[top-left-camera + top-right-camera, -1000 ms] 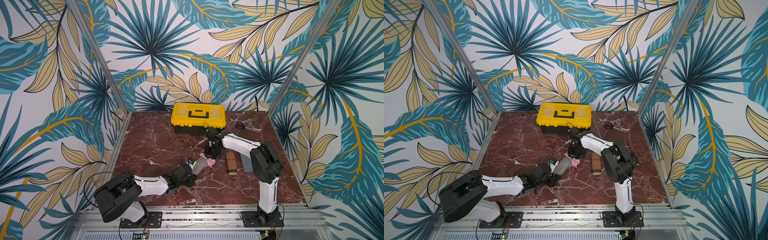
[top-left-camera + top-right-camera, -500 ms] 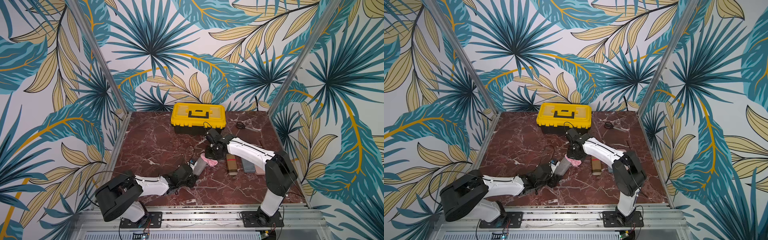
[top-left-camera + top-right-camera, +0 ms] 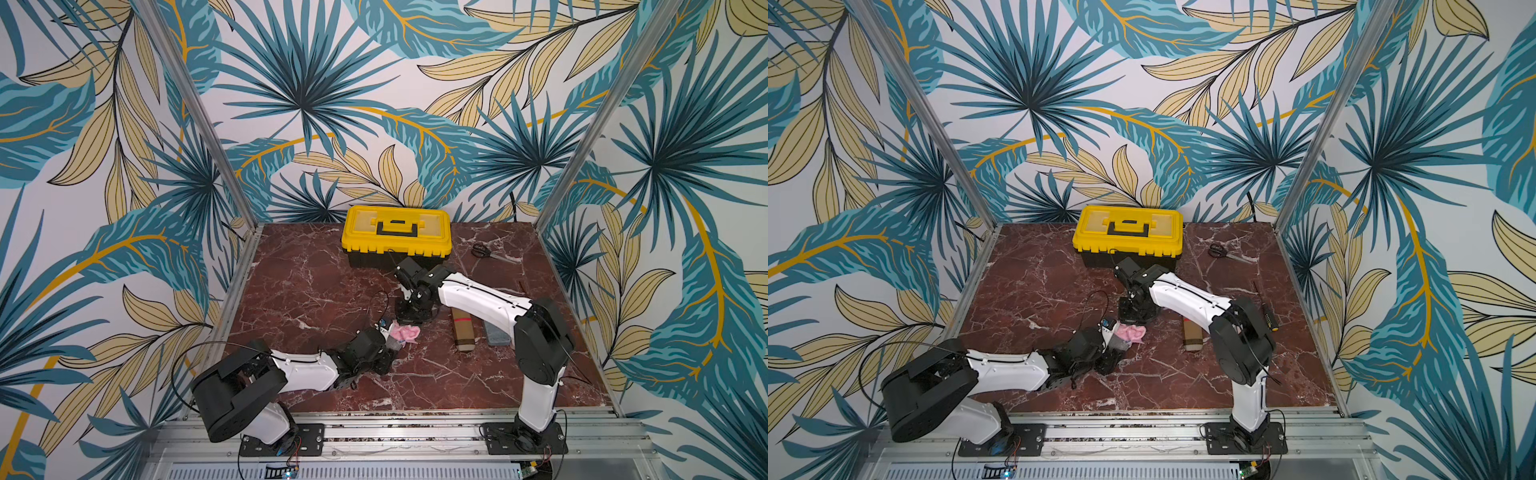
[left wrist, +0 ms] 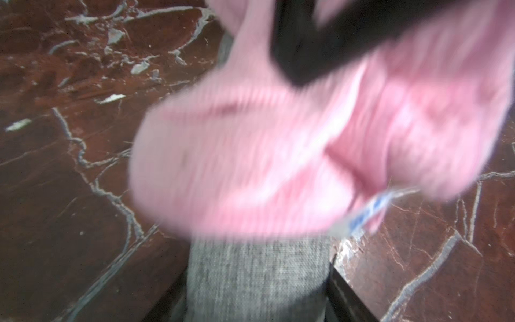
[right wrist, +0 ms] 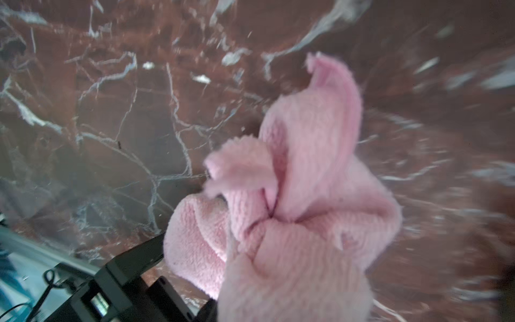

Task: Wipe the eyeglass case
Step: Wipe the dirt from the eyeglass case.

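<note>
The left gripper (image 3: 385, 347), low at the centre of a top view, is clamped on one end of the eyeglass case (image 4: 256, 278), a grey, coarse-woven, oblong case. Just above it in the frame, the right gripper (image 3: 409, 319) pinches a bunched pink fleece cloth (image 5: 292, 212). The cloth covers the case's other end, over the white-veined red marble worktop (image 3: 299, 291).

Right gripper (image 3: 408, 321) has slid nearer and a touch left, dragging the cloth (image 3: 407, 332) down along the case (image 4: 256, 278), and the pink now hides most of the grey that showed before. The right elbow (image 3: 540, 340) has swung out right.
</note>
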Controlling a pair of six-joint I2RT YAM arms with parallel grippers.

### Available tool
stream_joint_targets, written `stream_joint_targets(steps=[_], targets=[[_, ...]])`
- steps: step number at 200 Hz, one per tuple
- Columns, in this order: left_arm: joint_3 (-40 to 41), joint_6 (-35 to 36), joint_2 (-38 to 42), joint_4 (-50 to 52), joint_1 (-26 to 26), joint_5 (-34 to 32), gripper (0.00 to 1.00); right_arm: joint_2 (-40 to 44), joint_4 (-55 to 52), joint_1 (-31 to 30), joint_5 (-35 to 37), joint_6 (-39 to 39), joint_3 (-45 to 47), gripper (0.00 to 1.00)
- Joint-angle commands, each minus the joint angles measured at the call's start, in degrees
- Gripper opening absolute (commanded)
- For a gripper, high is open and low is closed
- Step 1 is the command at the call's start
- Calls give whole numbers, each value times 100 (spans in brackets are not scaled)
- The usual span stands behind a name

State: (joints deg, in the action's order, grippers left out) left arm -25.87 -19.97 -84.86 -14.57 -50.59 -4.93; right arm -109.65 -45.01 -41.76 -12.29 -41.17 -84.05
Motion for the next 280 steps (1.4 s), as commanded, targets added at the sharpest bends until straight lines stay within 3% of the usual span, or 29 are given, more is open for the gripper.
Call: stream_joint_targets(steps=[1,20,45,56,94,120,146,182,195,208,256,280], targets=[[143,-114,54,279,-11,77,32,-297,701,-42,-1034,-538,293,0],[143,-107,40,288,-26,89,32,-627,249,242,-472,-64,109,0],[162,-117,40,314,-48,50,32,-1097,-848,667,1313,738,-635,0],[161,-125,41,327,-65,28,32,-1235,-1150,655,1541,1063,-1030,0],[131,-102,-95,244,-144,-21,31,-2177,-2167,239,923,2007,-2797,0],[65,-95,-113,321,-218,-90,30,-2747,-2115,4,701,2087,-3180,0],[21,-199,-2,581,-231,-321,28,-2641,-1700,-215,-3,1842,-2648,0],[16,-253,103,664,-232,-462,26,-2254,-585,-628,-2015,1219,-1663,0],[-38,-269,102,803,-229,-545,25,-2160,-364,-568,-2207,1152,-1496,0],[-99,-369,76,1024,-230,-695,24,-2150,-656,-465,-1862,1328,-1535,0],[-158,-904,13,1695,-228,-934,22,-1897,-1722,764,969,1997,-1400,0],[-129,-1007,7,1764,-226,-864,21,-1723,-1777,1003,1510,2058,-1182,0]])
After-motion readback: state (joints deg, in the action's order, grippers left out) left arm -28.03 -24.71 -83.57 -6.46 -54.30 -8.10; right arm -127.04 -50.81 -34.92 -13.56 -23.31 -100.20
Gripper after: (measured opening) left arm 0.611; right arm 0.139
